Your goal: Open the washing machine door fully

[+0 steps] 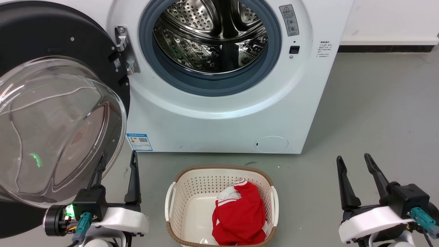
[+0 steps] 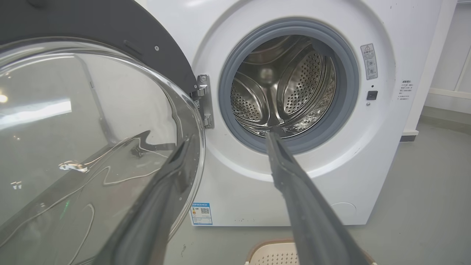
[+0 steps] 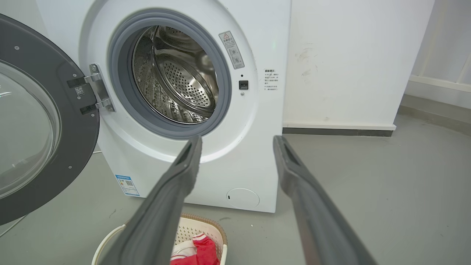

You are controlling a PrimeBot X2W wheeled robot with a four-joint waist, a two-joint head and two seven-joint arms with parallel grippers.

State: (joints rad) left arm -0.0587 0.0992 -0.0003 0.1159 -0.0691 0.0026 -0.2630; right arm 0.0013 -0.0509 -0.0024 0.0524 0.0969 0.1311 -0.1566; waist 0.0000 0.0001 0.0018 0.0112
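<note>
At the left of the frame, the door (image 1: 51, 34) stands swung wide from the washer (image 1: 223, 127); left pincer (image 1: 118, 155) spread just beside it, right pincer (image 1: 353, 157) spread at lower right

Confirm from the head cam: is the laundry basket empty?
No, a red and white garment lies inside the laundry basket.

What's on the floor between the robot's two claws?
In the head view, a laundry basket holding a red garment sits between the left gripper and the right gripper.
</note>
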